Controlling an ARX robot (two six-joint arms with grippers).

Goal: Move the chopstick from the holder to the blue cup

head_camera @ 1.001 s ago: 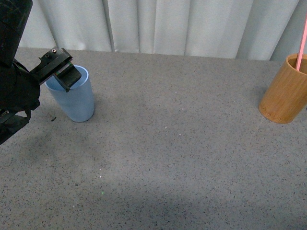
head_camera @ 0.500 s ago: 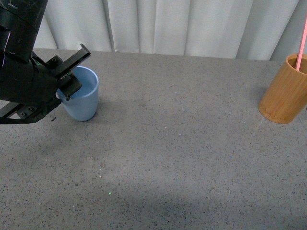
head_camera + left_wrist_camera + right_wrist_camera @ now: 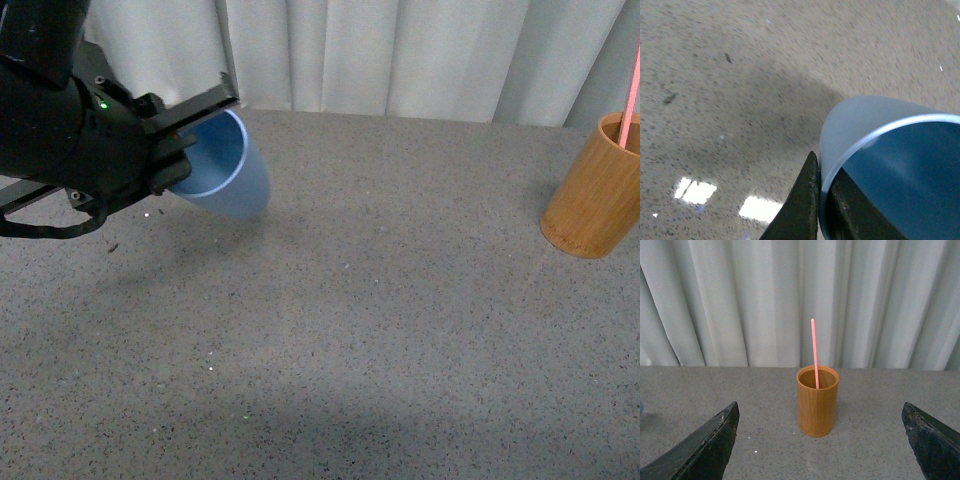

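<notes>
My left gripper (image 3: 185, 150) is shut on the rim of the light blue cup (image 3: 232, 178) and holds it lifted and tilted above the table at the far left. In the left wrist view the fingers (image 3: 805, 200) pinch the cup's wall (image 3: 860, 120), one inside and one outside. The golden-brown holder (image 3: 592, 188) stands at the far right with the pink-red chopstick (image 3: 629, 95) upright in it. In the right wrist view the holder (image 3: 816, 405) and chopstick (image 3: 814, 352) stand straight ahead of my open right gripper (image 3: 820, 442), which is well short of them.
A grey speckled table (image 3: 380, 320) runs under everything. White curtains (image 3: 400, 50) hang along the back edge, close behind the holder.
My left gripper has lifted the blue cup off the table, tilted it and carried it to the right. The holder and chopstick have not moved.
</notes>
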